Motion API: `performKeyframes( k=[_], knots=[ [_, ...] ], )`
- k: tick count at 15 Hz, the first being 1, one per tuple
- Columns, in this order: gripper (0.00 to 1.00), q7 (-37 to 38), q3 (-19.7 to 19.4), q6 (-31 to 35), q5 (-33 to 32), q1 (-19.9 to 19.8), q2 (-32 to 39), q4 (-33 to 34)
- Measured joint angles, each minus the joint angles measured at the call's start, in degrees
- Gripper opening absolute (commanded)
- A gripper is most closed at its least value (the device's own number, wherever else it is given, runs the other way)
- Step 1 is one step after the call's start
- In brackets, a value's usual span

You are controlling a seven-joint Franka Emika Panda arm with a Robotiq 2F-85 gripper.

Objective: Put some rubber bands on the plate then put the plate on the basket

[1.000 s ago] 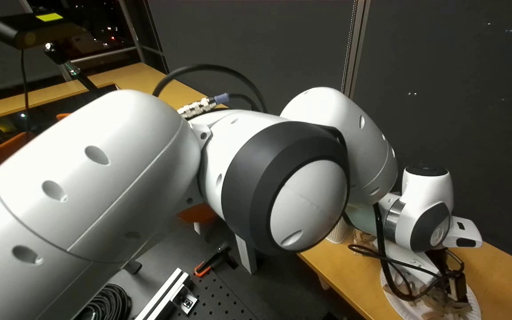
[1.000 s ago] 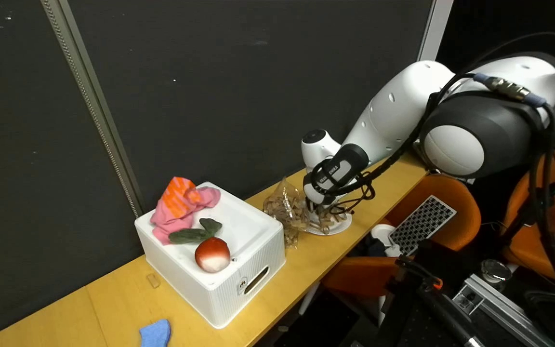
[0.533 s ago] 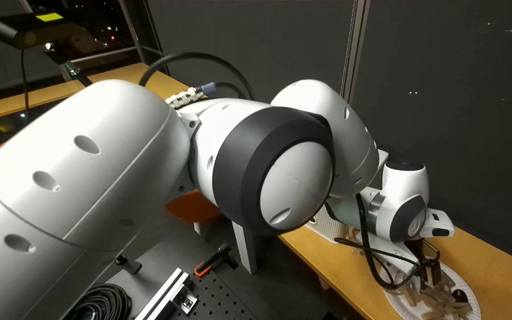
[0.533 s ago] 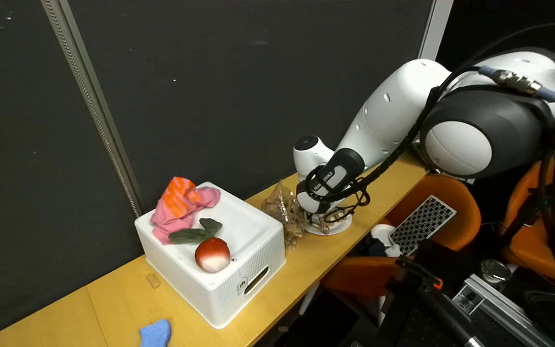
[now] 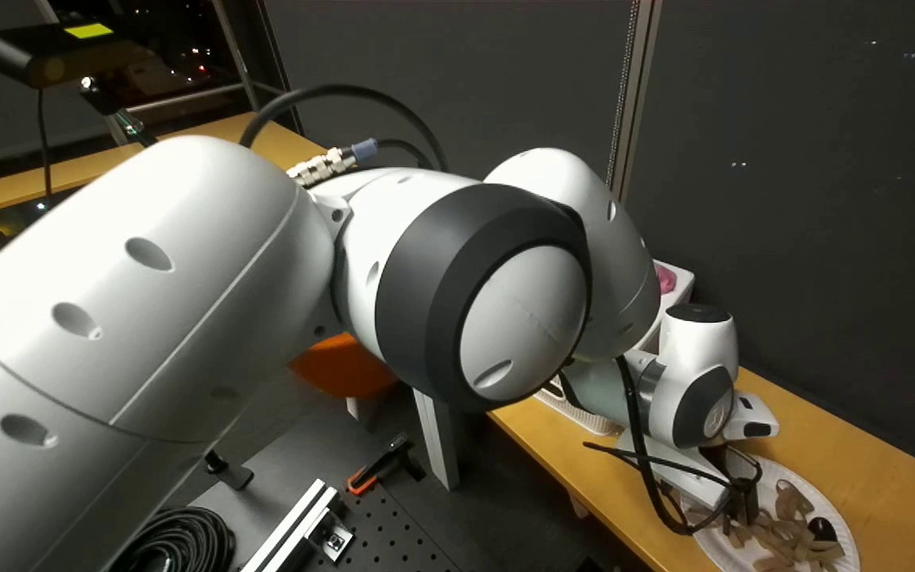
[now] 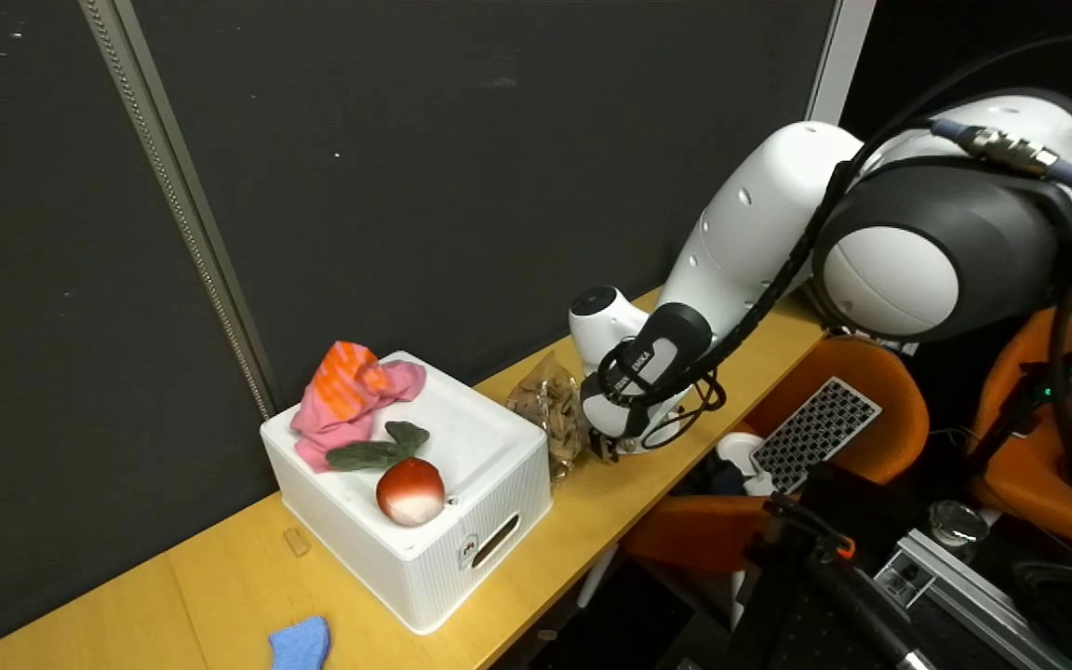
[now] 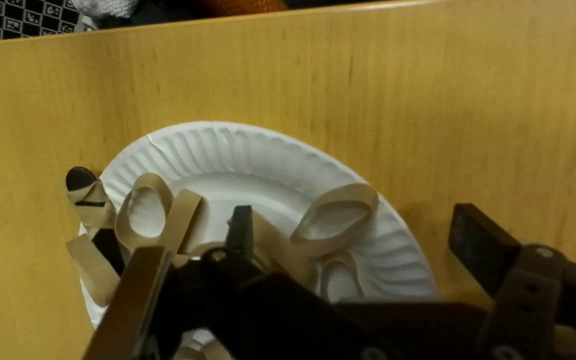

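Note:
The white paper plate (image 7: 288,150) lies on the table with fluted rim and several tan rubber bands (image 7: 285,245) on it. The plate (image 5: 835,508) and bands (image 5: 783,534) also show in an exterior view. My gripper (image 7: 353,220) is open and empty. Its left finger is over the bands, its right finger outside the plate's rim, over the table; both are a few centimetres above the table top. The gripper (image 6: 603,450) is low at the plate's side towards the basket in an exterior view. The white ribbed basket (image 6: 341,530) stands nearby, its flat white top up.
A pink and orange cloth (image 6: 341,400), a green item (image 6: 368,454) and a red-white ball (image 6: 410,493) lie on the basket. A clear bag (image 6: 547,405) of bands stands between basket and plate. A dark object (image 7: 80,177) lies at the plate's rim. A blue cloth (image 6: 301,642) lies on the table.
The arm has moved towards the basket and lower. The gripper has shifted from over the bands to the plate's edge near the bag, uncovering bands and the dark object.

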Motion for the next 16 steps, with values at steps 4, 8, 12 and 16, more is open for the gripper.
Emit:
performKeyframes(
  k=[4,8,12,16],
  knots=[
    [1.00,-1.0,-0.6,0.0,-2.9,0.0,0.0,-0.6],
    [1.00,-1.9,-0.7,0.0,-5.0,0.1,0.0,-0.5],
    [1.00,-2.4,-0.7,1.3,-6.5,1.0,1.0,-0.1],
    [1.00,-2.4,-1.0,2.6,-7.2,2.2,2.6,0.6]
  ],
)
